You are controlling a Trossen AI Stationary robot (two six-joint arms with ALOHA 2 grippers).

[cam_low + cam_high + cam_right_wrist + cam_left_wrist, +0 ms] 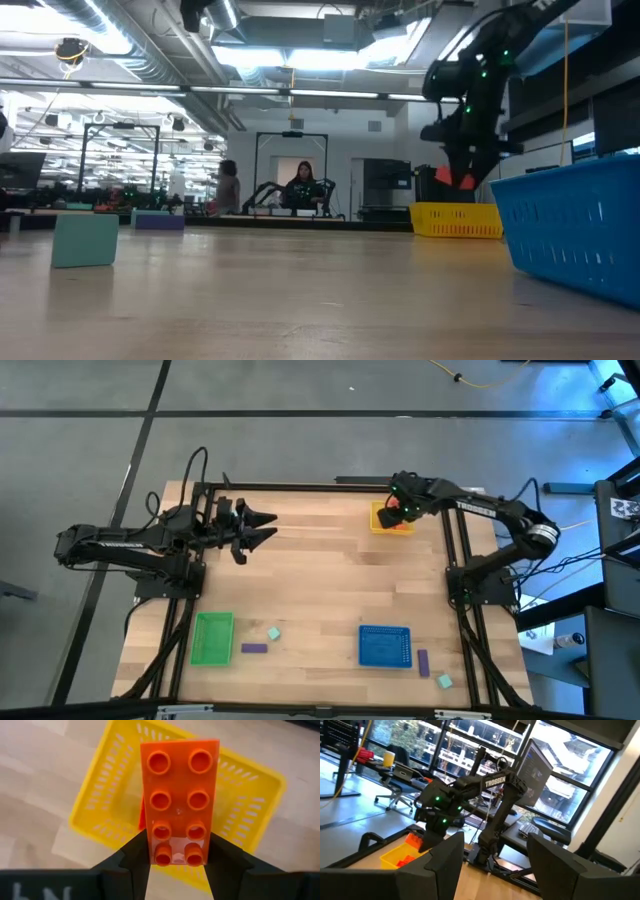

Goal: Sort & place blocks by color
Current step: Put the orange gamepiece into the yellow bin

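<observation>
My right gripper [177, 847] hangs over the yellow tray [95, 805] at the table's far right, shut on an orange block [179, 785] with eight studs. The low view shows this block [462, 180] just above the tray's rim [457, 208]. A second orange piece [406, 860] lies inside the tray. My left gripper [495, 865] is open and raised at the far left [268, 528], with nothing between its fingers. Two purple blocks [254, 648] [423, 662] and two mint blocks [273, 632] [444, 681] rest on the wood near the front. My right gripper pinches the orange block's two long sides between its two fingers, at the end nearest the wrist [175, 857]. The fingers slant steeply down from above and run along the block. The block sticks out past the fingertips, studs facing the wrist camera, clear of the yellow tray.
A green tray [212, 637] stands at the near left and a blue tray [385, 646] at the near right. The middle of the wooden table [320, 570] is bare. People sit in the room beyond the table [303, 188].
</observation>
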